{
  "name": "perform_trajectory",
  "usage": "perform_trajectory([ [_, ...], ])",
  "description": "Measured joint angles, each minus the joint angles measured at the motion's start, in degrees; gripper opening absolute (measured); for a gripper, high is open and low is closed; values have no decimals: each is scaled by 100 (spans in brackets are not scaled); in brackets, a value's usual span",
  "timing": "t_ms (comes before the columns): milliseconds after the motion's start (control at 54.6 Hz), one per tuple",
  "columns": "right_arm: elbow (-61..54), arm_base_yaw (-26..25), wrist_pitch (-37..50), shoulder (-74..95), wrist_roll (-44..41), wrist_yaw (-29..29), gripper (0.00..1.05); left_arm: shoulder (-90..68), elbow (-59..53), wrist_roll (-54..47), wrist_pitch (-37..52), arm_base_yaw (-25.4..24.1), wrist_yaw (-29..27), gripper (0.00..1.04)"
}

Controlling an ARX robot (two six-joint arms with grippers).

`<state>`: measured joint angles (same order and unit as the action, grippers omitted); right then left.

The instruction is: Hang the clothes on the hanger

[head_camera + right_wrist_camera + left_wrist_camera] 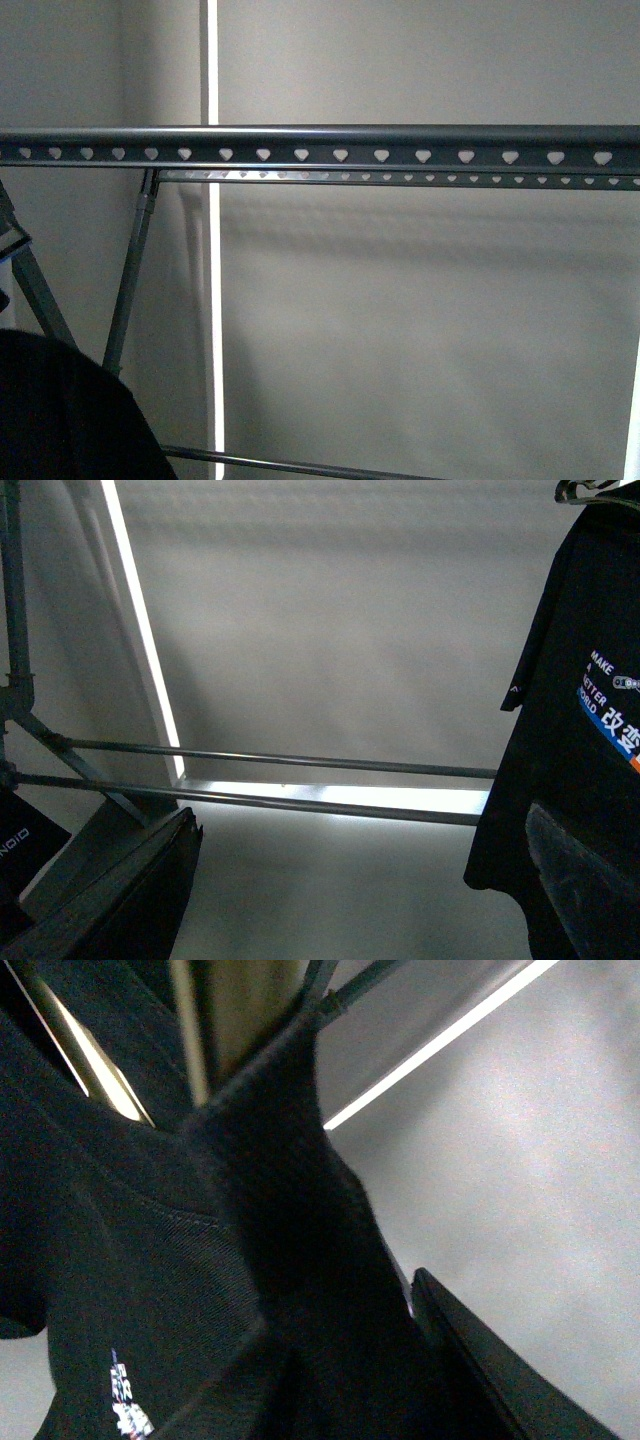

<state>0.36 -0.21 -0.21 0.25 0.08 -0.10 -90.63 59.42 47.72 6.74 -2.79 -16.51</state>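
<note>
Firstly, the front view: the drying rack (340, 150) spans the whole picture. Its top rail, punched with heart-shaped holes, runs level, and a second punched rail lies just behind and below it. The crossed legs stand at the left, and a thin lower bar runs along the bottom. A black mass of the T-shirt (70, 410) fills the lower left corner, in front of the legs. Behind is a grey wall (430, 330) with a bright vertical light strip (212, 300). Neither gripper shows here.

Next, the left wrist view: the T-shirt (150, 1260) lies close against the camera and covers most of the picture, with its blue and white print low on the cloth. Of the left gripper (345, 1360) only one dark finger (490, 1370) is plain, just beside the bunched fabric. I cannot tell whether it grips.

Lastly, the right wrist view: the T-shirt (570, 680) hangs from a small shiny hanger (590, 488), lettering facing out, near the rack's two lower bars (280, 760). The right gripper (362, 820) is spread wide with nothing between its fingers. One finger (580, 870) overlaps the shirt's hem; contact is unclear.
</note>
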Motion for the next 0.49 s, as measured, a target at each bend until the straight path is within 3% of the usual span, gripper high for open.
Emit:
perform_trajectory([
  [165,0,0,0,0,0,0,97,758,-992,-387,-52,-48,949,4],
  [238,0,0,0,0,0,0,97,1198,-1438,-791,-199,-68,1495,4],
  [403,0,0,0,0,0,0,97,2481,-2546,-2232,-1099,-136,3355,4],
  [495,0,0,0,0,0,2,97,2911,-2739,-3611,-1792,-365,4402,4],
])
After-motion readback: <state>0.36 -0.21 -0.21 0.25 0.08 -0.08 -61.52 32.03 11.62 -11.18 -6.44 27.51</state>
